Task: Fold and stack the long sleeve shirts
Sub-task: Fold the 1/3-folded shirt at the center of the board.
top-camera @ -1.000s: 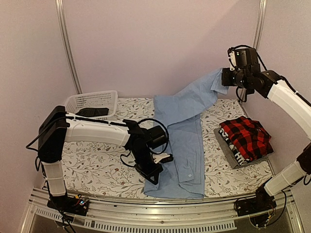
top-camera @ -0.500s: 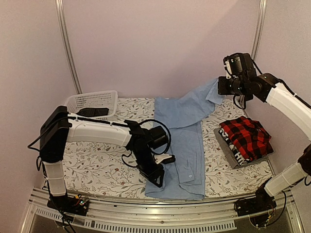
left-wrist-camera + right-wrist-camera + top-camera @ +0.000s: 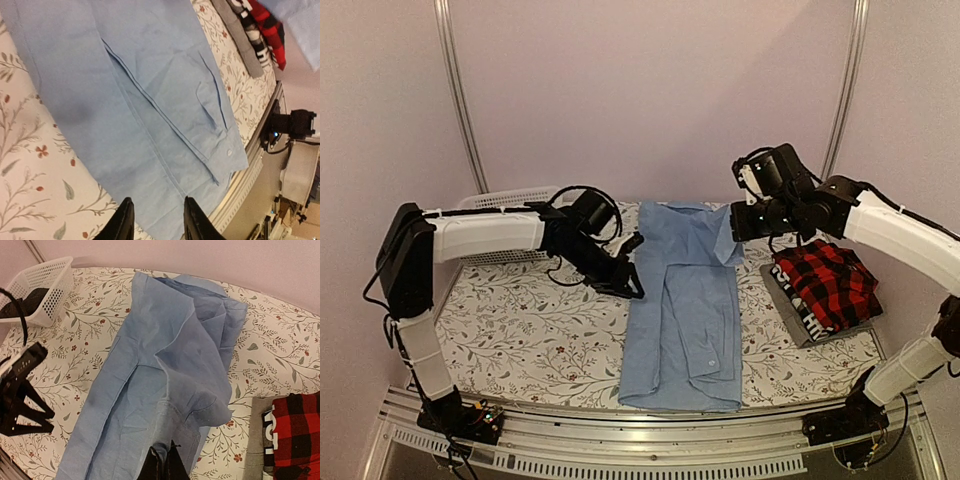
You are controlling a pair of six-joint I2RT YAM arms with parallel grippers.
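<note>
Right gripper [image 3: 164, 456] is pinched shut on a fold of the blue shirt [image 3: 150, 365], holding that bit up off the table [image 3: 520, 320]. Left gripper [image 3: 156, 222] has its fingers apart with nothing in them, hovering by the shirt's left edge. The rest of the shirt lies flat mid-table. Over on the right, the plaid shirt [image 3: 825, 285] sits folded on the grey shirt [image 3: 785, 305]. The basket [image 3: 47, 277] is in the far left corner.

- white lettering [image 3: 270, 432] on black shirt [image 3: 256, 450], right wrist view; only a fragment showing at the folded edge, rest covered by red-and-black plaid shirt [image 3: 300, 425]; blocky strokes, not readable as a word
- same lettering in left wrist view; blurred white marks on black cloth, illegible
- top view; white flecks along black edge, too small to read
- nothing else legible
</note>
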